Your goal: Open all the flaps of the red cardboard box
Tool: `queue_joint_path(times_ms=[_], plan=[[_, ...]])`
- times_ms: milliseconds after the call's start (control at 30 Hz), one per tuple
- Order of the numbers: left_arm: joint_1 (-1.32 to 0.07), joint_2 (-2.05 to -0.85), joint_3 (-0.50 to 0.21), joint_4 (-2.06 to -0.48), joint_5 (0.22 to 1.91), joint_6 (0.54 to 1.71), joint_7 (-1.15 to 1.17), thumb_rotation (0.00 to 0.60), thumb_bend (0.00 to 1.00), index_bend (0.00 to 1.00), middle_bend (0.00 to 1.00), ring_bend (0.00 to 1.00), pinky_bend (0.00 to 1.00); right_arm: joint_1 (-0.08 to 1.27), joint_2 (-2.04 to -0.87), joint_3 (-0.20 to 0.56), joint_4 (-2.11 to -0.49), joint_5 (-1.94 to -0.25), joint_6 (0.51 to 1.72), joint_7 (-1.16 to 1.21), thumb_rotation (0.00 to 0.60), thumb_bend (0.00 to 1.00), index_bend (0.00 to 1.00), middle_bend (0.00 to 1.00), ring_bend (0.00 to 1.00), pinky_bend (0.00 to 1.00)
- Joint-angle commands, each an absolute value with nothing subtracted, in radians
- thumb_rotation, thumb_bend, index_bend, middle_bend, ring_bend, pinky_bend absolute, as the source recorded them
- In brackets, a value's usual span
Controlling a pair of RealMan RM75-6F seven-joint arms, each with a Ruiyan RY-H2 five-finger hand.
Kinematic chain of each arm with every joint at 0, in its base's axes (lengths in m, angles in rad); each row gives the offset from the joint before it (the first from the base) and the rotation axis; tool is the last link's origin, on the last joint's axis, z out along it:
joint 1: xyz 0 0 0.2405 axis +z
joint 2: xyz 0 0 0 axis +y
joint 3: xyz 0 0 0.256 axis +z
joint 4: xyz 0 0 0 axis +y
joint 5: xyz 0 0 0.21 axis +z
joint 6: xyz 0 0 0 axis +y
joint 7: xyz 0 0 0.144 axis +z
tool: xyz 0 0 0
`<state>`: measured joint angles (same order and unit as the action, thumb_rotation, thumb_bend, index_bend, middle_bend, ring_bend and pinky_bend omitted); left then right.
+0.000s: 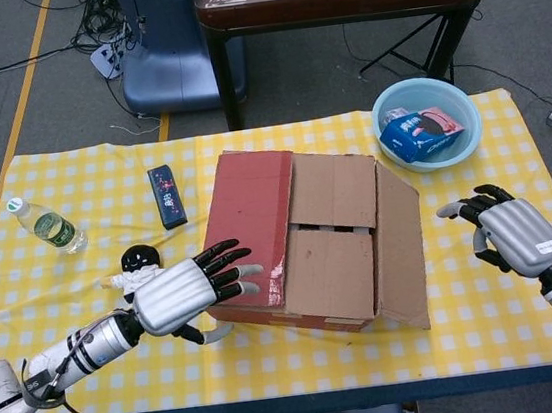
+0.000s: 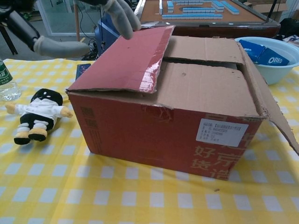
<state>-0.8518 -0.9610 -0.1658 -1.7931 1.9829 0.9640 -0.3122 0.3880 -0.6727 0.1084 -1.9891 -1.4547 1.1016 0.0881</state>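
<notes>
**Inspector:** Head view first. Sits mid-table on the yellow checked cloth (image 1: pixel 72 186): red cardboard box (image 1: pixel 305 238).

**Clerk:** Flaps?

**Inspector:** Red flap (image 1: pixel 247 220) on the left side lying down over the top. Two plain brown inner flaps (image 1: pixel 331 230) folded flat, a dark slit between them. Right flap (image 1: pixel 402 251) hanging outward and down past the box's right edge.

**Clerk:** Hands?

**Inspector:** Left hand (image 1: pixel 181 294) raised at the box's near left corner, fingers spread, fingertips (image 1: pixel 235 262) over the red flap; contact cannot be confirmed. Holds nothing. Right hand (image 1: pixel 510 228) well apart from the box at the right, over the cloth, fingers loosely apart, holding nothing.

**Clerk:** Anything else on the table?

**Inspector:** Doll (image 1: pixel 134 264) partly hidden behind the left hand. Water bottle (image 1: pixel 49 224) near the left edge. Dark flat case (image 1: pixel 166 195) beyond the doll. Blue basin (image 1: pixel 427 122) at the far right, with blue packets inside.

**Clerk:** Chest view?

**Inspector:** Box (image 2: pixel 177 135) fills the middle, white label on the front wall. Red flap (image 2: pixel 126 60) tilted slightly up. Left hand's fingers (image 2: pixel 119 16) at top left, one tip at the flap's far edge. Right hand out of frame. Doll (image 2: pixel 37 114) lying left of the box, bottle (image 2: pixel 7 84) at the left edge, basin (image 2: pixel 271 53) behind on the right.
</notes>
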Motion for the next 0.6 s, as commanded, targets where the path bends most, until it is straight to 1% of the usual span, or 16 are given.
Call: queue_joint_path(times_ms=[33, 233, 400, 600], plan=[[-0.923, -1.014, -0.192, -1.828, 1.927, 0.878, -0.253, 0.348, 0.43, 0.31, 0.17, 0.03, 0.0, 0.387, -0.673, 0.108, -1.987, -1.454, 1.099, 0.084, 0.6, 1.0, 0.28, 0.34, 0.29, 0.14], [-0.995, -1.069, -0.224, -1.844, 1.825, 0.765, -0.139, 0.348, 0.43, 0.3, 0.17, 0.01, 0.0, 0.386, -0.675, 0.111, -1.983, -1.451, 1.1, 0.084, 0.6, 1.0, 0.28, 0.33, 0.29, 0.14], [-1.038, -1.109, -0.252, -1.843, 1.73, 0.697, -0.029, 0.348, 0.43, 0.31, 0.18, 0.01, 0.0, 0.388, -0.684, 0.112, -1.979, -1.453, 1.098, 0.084, 0.6, 1.0, 0.28, 0.33, 0.29, 0.14], [-1.063, -1.144, -0.256, -1.839, 1.634, 0.648, 0.117, 0.332, 0.43, 0.35, 0.25, 0.01, 0.0, 0.392, -0.693, 0.113, -1.967, -1.453, 1.09, 0.092, 0.6, 1.0, 0.28, 0.33, 0.29, 0.14]])
